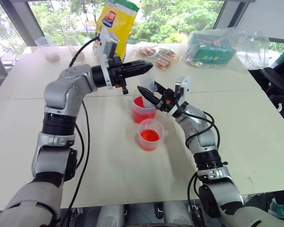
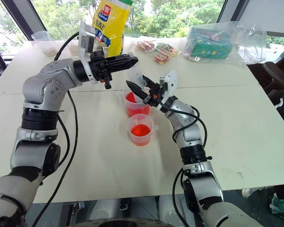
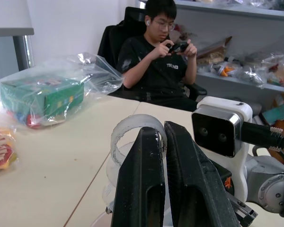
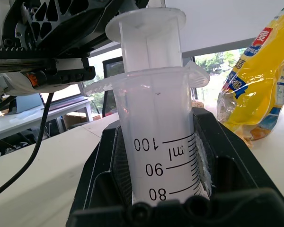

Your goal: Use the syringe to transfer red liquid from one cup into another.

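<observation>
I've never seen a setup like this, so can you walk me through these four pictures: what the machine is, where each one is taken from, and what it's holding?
This is a humanoid robot with two arms, each ending in a two-fingered gripper. Two pictures come from cameras on its head, looking down at a white table. The other two come from cameras on its wrists, looking along the fingers.

The right gripper is shut on the barrel of a clear syringe, held over the taller cup of red liquid. The left gripper is shut and empty, near the syringe's white plunger. In front stands a smaller cup, also holding red liquid.

Farther back lie a yellow bag and a green box in plastic wrap. A person sits beyond the table.
</observation>
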`<state>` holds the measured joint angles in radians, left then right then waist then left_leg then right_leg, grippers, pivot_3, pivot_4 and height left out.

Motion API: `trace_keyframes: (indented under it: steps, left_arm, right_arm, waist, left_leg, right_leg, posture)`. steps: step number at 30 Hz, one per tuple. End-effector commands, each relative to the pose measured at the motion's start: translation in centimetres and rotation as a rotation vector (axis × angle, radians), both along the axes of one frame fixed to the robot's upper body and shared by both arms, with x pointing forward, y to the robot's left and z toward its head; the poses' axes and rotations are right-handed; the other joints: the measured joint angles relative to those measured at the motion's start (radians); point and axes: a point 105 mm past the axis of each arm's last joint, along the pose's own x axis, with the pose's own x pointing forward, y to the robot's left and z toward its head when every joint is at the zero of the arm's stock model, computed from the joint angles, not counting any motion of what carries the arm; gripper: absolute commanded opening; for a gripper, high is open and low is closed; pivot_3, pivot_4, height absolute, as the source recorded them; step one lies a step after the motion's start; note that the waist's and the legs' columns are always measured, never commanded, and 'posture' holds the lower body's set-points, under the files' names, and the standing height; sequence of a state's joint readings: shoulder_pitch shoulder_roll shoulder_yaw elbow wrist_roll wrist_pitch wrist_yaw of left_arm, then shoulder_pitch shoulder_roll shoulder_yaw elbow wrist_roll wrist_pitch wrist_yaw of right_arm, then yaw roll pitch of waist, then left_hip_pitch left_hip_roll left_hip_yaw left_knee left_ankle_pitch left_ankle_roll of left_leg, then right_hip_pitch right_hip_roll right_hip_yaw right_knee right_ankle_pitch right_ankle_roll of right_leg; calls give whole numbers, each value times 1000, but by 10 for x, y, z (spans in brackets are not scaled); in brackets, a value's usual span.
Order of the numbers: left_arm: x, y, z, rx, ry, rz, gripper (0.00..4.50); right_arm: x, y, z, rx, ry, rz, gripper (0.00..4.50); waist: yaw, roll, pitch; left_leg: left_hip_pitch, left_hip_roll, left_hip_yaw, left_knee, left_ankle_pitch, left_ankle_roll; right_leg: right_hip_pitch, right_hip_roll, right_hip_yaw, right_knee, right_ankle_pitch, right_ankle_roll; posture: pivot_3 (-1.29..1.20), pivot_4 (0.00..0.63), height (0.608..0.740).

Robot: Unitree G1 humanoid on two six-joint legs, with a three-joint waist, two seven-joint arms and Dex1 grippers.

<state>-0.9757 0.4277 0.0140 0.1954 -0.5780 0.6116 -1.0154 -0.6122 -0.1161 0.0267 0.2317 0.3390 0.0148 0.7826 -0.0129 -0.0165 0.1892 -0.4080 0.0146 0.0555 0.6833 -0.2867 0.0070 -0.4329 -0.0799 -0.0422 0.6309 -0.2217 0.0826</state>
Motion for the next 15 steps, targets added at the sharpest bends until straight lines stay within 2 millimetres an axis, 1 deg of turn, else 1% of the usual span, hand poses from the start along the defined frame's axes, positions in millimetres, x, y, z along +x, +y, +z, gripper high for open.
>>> trace_keyframes:
  steps: [1,3,8,11,15]
  left_arm:
    - [-6,14,50,-83,-185,60,43]
    - [-6,13,49,-78,-180,56,43]
    - [-8,9,36,-37,-149,36,43]
    - [-10,9,28,-18,-120,20,978]
    - [-12,10,19,3,-93,9,2770]
  right_arm:
    - [-6,6,-14,-45,34,47,1379]
    - [-6,6,-11,-40,27,46,1379]
    - [-4,5,8,-9,-15,38,1379]
    - [-3,4,20,11,-37,31,1379]
    - [-1,3,30,31,-52,27,1379]
  waist:
    - [0,0,0]
    - [0,0,0]
    - [-1,0,0]
    - [-1,0,0]
    - [-1,0,0]
  left_leg:
    - [0,0,0,0,0,0]
    - [0,0,0,0,0,0]
    - [0,0,0,0,0,0]
    - [0,0,0,0,0,0]
    - [0,0,0,0,0,0]
  right_leg:
    - [0,0,0,0,0,0]
    - [0,0,0,0,0,0]
    - [0,0,0,0,0,0]
    - [0,0,0,0,0,0]
    - [0,0,0,0,0,0]
  posture:
    - [0,150,740]
    - [0,150,740]
    - [0,150,740]
    - [0,150,740]
    - [0,150,740]
